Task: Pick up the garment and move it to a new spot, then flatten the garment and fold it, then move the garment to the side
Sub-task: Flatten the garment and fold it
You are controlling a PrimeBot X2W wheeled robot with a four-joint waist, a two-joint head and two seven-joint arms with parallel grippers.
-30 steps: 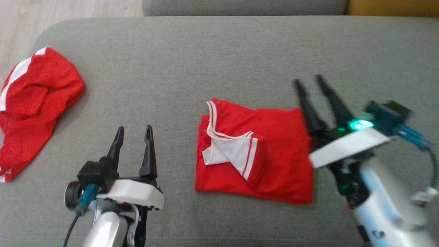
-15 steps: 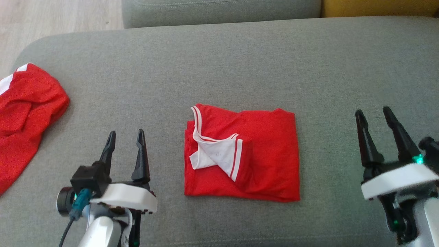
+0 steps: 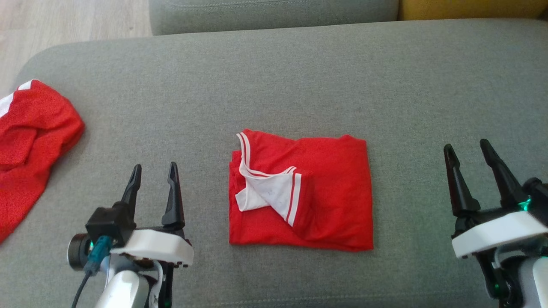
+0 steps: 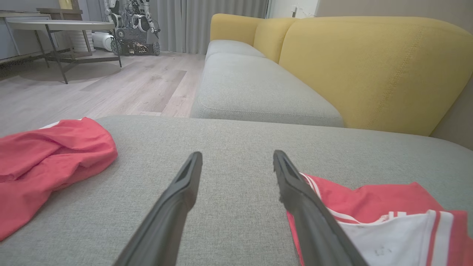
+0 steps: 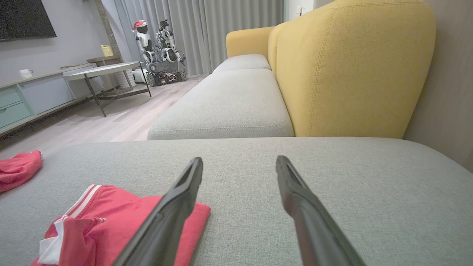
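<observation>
Now, cushion edges: the grey sofa cushion (image 3: 274,85) rounds off at its far left corner, with pale wood floor (image 3: 64,21) beyond it; its far edge meets a second grey cushion (image 3: 274,15) and, far right, a yellow backrest (image 3: 471,8)
Open room: bare grey fabric lies on every side of the folded garment (image 3: 325,192), widest behind it towards the far edge; a broad bare stretch also runs off to its right
Left side: a crumpled red garment (image 3: 30,141) lies at the cushion's left edge, cut off by the head view's border, well apart from the folded one
Count, garments: two, both red with white trim, one folded and one crumpled
Count, grippers: two, each with two dark fingers
Count, grey cushions: two
Garment position: middle of the cushion, between the two grippers, lying flat and touching neither
Garment look: a rough rectangle of red cloth; a white panel edged with red and white stripes sits on its left half, and a double white stripe runs down its upper left edge; stacked layers show along the left side, and the lower edge is slightly uneven
Left gripper (image 3: 155,166): fingers apart with nothing between them, over bare cushion just left of the folded garment
Right gripper (image 3: 466,145): fingers apart and holding nothing, over bare cushion to the garment's right
</observation>
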